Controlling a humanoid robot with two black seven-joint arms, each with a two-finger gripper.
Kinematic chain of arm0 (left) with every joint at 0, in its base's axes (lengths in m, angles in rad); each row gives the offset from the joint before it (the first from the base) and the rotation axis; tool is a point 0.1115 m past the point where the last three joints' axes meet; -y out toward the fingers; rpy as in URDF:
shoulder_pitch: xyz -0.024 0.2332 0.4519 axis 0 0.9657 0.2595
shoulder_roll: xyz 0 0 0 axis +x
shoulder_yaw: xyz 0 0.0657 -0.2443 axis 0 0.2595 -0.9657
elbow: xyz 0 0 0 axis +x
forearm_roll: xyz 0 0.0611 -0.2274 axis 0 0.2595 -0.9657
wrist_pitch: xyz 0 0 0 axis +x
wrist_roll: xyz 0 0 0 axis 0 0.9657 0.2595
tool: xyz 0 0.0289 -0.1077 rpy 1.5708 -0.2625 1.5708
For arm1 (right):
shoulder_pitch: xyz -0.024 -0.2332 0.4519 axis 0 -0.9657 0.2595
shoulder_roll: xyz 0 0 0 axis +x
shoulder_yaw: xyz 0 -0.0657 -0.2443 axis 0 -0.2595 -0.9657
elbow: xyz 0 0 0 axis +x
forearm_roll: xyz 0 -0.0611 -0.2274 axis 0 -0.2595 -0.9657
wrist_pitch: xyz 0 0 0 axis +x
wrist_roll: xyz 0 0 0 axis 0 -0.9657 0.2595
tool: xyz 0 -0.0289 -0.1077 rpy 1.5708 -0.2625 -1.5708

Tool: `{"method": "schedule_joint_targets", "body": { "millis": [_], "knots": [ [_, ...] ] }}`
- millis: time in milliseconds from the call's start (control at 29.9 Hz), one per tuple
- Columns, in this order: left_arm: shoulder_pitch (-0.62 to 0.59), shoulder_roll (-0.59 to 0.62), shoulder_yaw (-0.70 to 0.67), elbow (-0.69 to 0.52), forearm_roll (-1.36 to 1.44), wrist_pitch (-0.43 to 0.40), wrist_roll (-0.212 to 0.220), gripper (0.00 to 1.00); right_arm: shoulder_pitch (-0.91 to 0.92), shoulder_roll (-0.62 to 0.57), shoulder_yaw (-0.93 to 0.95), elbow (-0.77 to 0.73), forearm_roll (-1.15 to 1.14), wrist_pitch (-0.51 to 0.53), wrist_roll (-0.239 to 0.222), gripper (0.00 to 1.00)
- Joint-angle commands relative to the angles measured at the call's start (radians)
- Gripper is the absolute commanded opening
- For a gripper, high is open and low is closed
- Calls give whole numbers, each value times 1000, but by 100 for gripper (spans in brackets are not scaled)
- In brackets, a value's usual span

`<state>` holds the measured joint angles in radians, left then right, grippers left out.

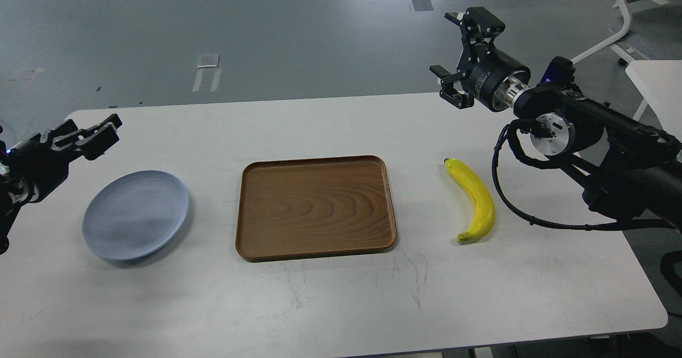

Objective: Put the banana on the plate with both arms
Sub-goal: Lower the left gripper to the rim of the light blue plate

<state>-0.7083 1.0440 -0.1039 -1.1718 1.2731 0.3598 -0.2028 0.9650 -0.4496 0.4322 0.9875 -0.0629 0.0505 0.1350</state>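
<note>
Head view. The banana [473,200] lies on the white table [330,304], right of the wooden tray [315,207] and well apart from the plate [135,214] at the table's left, which is bare. Nothing is grasped; judged from this, pick-up, transfer and placement all remain. The right gripper [462,51] hangs above the far table edge, fingers spread wide. The left gripper [89,135] hovers beyond the plate; its finger spacing cannot be told. No legible writing; the right wrist markings are too small to read.
</note>
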Motion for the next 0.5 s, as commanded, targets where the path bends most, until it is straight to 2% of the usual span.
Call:
{"method": "schedule_joint_targets", "body": {
  "millis": [0,234,334,467],
  "knots": [
    [78,-7,24,101,0,18,0,97,1,0,0,0,0,-1,0,100],
    [190,-137,24,273,-11,50,-16,97,3,-1,0,2,0,-1,0,100],
    [211,-171,24,276,-14,51,-47,97,5,-1,-1,2,0,-1,0,100],
    [216,-182,23,271,-30,53,-55,97,5,-11,-3,3,0,0,0,100]
  ]
}}
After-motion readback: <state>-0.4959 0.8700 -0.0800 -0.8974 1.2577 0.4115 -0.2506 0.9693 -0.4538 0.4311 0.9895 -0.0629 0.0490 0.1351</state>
